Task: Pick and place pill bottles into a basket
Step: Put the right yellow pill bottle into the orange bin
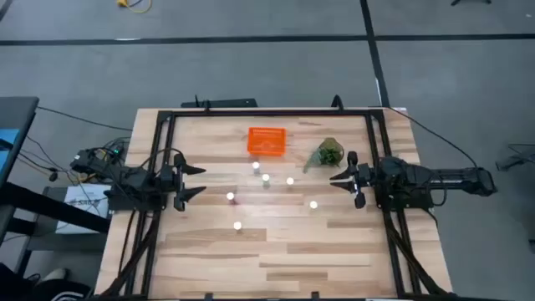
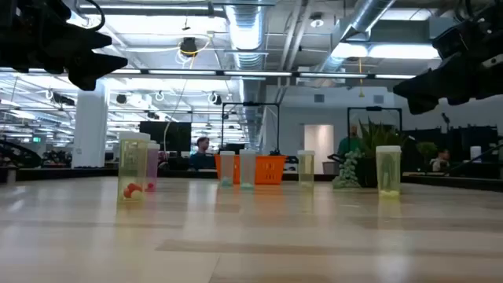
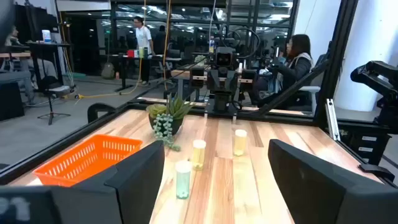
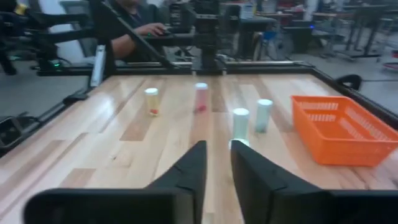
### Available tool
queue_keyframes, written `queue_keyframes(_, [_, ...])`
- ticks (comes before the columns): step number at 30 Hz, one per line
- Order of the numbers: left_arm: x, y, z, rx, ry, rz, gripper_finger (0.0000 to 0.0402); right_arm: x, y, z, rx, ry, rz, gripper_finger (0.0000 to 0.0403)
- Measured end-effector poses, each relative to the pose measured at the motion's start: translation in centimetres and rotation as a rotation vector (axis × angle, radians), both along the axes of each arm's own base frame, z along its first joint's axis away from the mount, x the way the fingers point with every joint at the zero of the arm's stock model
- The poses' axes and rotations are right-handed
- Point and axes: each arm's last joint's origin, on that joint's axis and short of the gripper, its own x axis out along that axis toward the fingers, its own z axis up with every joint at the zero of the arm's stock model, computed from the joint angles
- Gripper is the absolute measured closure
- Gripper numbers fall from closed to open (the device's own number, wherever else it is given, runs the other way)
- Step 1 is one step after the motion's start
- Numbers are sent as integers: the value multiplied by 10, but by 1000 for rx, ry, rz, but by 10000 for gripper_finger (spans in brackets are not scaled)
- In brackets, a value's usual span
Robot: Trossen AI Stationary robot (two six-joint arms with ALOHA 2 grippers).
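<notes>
Nothing is done yet: the orange basket (image 1: 267, 141) at 12 o'clock sits empty, and six pill bottles (image 1: 266, 178) stand on the surface (image 1: 334, 251) below it. Left end effector (image 1: 194, 181) at 9 o'clock gapes wide; right end effector (image 1: 341, 176) at 3 o'clock, fingers nearly together, holds nothing.

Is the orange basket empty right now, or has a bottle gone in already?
Empty, as far as shown. The basket shows only its orange bottom from above, and all six pill bottles stand on the table outside it.
</notes>
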Motion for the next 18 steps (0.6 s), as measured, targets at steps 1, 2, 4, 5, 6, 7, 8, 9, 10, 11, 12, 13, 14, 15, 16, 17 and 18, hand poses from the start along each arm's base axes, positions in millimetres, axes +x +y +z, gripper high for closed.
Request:
queue_keyframes(1, [0, 0, 0, 0, 0, 0, 125, 0, 0, 0, 1, 0, 7, 351])
queue_keyframes(2, [0, 0, 0, 0, -1, 0, 125, 0, 0, 0, 1, 0, 10, 358])
queue_keyframes(4, [0, 0, 0, -1, 0, 0, 125, 0, 0, 0, 0, 0, 5, 368])
queue_keyframes(5, [0, 0, 0, 0, -1, 0, 125, 0, 0, 0, -1, 0, -6, 371])
queue_keyframes(6, [0, 0, 0, 0, 0, 0, 125, 0, -1, 0, -3, 0, -24, 374])
queue_keyframes(7, [0, 0, 0, 0, 0, 0, 125, 0, -2, 0, -6, 0, -48, 375])
queue_keyframes(8, [0, 0, 0, -1, -1, 0, 125, 0, -3, 0, -9, 0, -75, 375])
queue_keyframes(9, [0, 0, 0, -1, -1, 0, 125, 0, -4, 0, -11, 0, -101, 374])
queue_keyframes(10, [0, 0, 0, 0, 0, 0, 125, 0, -5, 0, -14, -1, -125, 372])
queue_keyframes(11, [0, 0, 0, 0, 0, 1, 125, 0, -6, 1, -16, -5, -141, 369])
queue_keyframes(12, [0, 0, 0, -1, -1, 1, 125, 0, -7, 1, -15, -11, -148, 364])
queue_keyframes(13, [0, 0, 0, -1, 0, 0, 125, 0, -8, 2, -9, -20, -152, 359])
queue_keyframes(14, [0, 0, 0, 0, 0, 1, 125, 0, -8, 3, -1, -31, -152, 352])
queue_keyframes(15, [0, 0, 0, 0, 0, 1, 125, 0, -8, 4, 8, -41, -156, 345])
queue_keyframes(16, [0, 0, 0, 0, 0, 1, 125, 0, -9, 4, 13, -46, -158, 338])
queue_keyframes(17, [0, 0, 0, -1, -1, 1, 125, 0, -9, 4, 18, -46, -161, 329])
queue_keyframes(18, [0, 0, 0, -1, -1, 0, 125, 0, -9, 4, 19, -45, -163, 321])
